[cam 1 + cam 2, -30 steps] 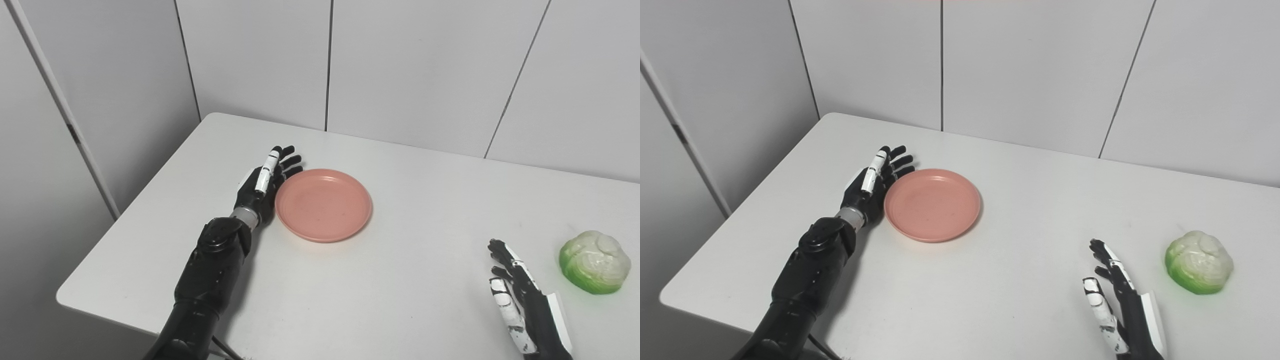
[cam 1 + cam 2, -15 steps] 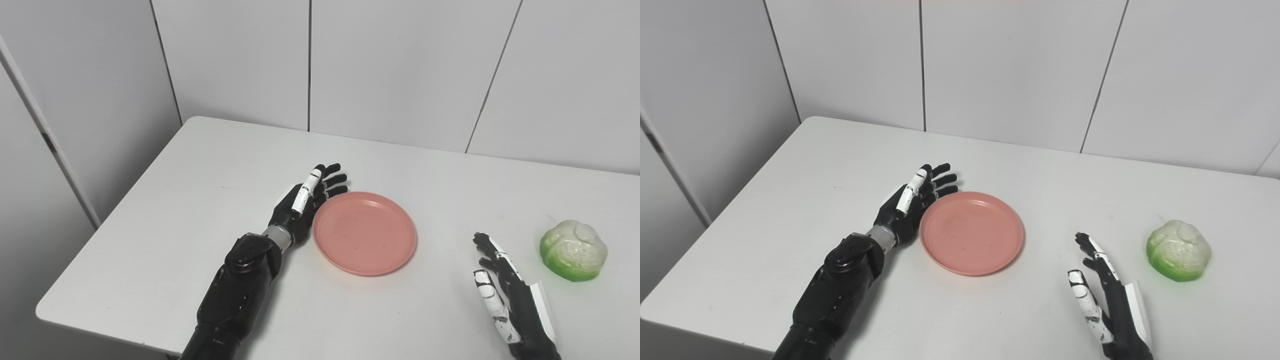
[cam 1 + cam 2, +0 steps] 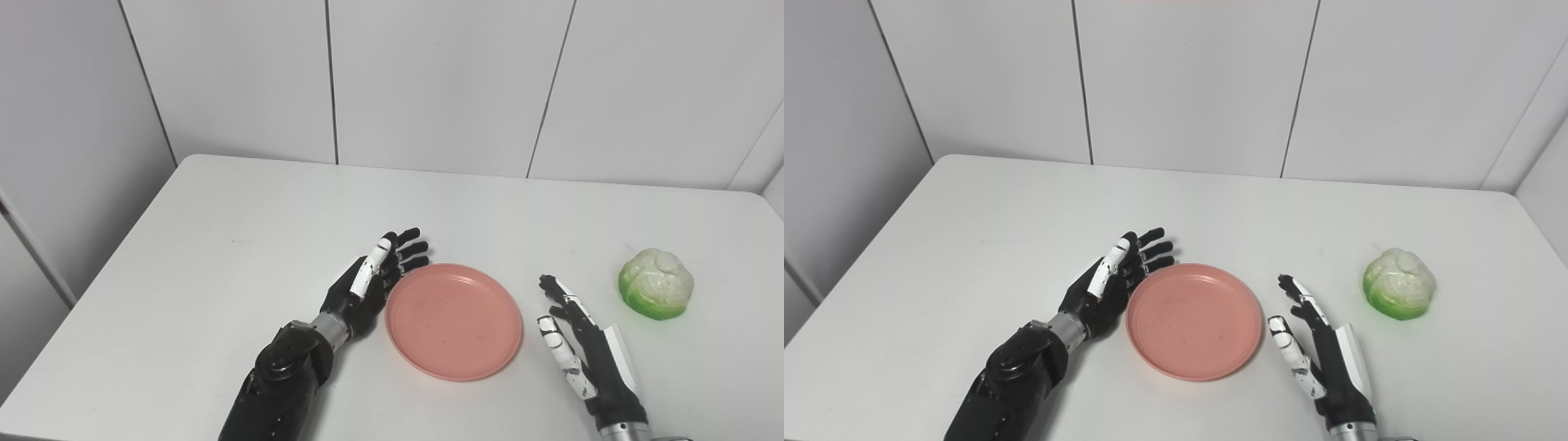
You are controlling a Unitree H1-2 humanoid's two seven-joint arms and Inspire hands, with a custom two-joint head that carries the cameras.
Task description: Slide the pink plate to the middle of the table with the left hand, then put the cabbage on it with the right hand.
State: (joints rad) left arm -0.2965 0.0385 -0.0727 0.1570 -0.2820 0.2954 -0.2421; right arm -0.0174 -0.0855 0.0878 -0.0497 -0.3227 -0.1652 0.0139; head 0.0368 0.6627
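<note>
Item: pink plate (image 3: 454,321). Shallow, round and empty, flat on the white counter (image 3: 245,220). Sits lower centre of the frame, near the counter's middle by the look of it.

Item: left robot hand (image 3: 370,285). Lower centre-left of the frame, set edge-on against the plate's left rim, fingers spread and straight, holding nothing. Contact with the rim appears close; whether it presses cannot be told.

Item: right robot hand (image 3: 1315,349). Lower right of the frame, just beside the plate's right rim, fingers apart, empty, palm turned toward the plate.

Item: cabbage (image 3: 1399,283). Green and white, rounded, alone on the counter at right of frame, apart from the plate and up-right of the right robot hand.

Status, judged: slide step at or near its end; cabbage step not begun.

Hazards, judged:
- Further pushing could drive the plate into the right robot hand, which stands in its path, tipping or turning it.
- A push on the raised rim may lift the near edge instead of moving the plate.
- The rounded cabbage may roll away toward the right edge if met off-centre.
- The right robot hand, swinging out, may clip the plate rim.
</note>
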